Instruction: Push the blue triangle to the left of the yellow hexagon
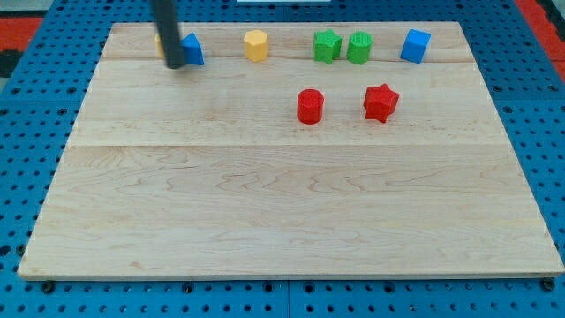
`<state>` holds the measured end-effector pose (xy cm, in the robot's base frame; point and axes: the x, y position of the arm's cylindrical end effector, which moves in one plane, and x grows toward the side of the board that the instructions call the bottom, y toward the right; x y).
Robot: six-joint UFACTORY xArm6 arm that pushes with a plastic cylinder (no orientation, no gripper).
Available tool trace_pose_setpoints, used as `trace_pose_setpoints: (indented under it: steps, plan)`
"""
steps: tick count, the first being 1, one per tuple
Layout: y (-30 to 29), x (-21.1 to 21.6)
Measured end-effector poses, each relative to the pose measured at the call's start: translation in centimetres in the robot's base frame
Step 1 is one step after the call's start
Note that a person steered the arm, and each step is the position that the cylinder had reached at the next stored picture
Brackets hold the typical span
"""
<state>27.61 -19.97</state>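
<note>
The blue triangle [192, 49] lies near the board's top edge, at the view's upper left. The yellow hexagon [256, 45] lies to its right, with a gap between them. My tip [176, 64] moves on the board against the blue triangle's left side. The rod rises from the tip out of the view's top. A yellow block [159, 42] shows only as a sliver behind the rod, left of the triangle; its shape is hidden.
A green star [327, 46] and a green cylinder [358, 47] stand side by side at the top. A blue cube [415, 45] is at the top right. A red cylinder [310, 106] and a red star [380, 102] lie lower, right of centre.
</note>
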Motion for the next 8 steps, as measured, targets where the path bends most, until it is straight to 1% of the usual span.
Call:
trace_pose_setpoints:
  steps: [1,3,4,5,7,8]
  plan:
    - [-2.2,-1.3]
    - [4.7,-1.2]
    - [4.7,-1.2]
    - [3.2,-0.2]
    - [6.3,-0.1]
    - [6.5,-0.6]
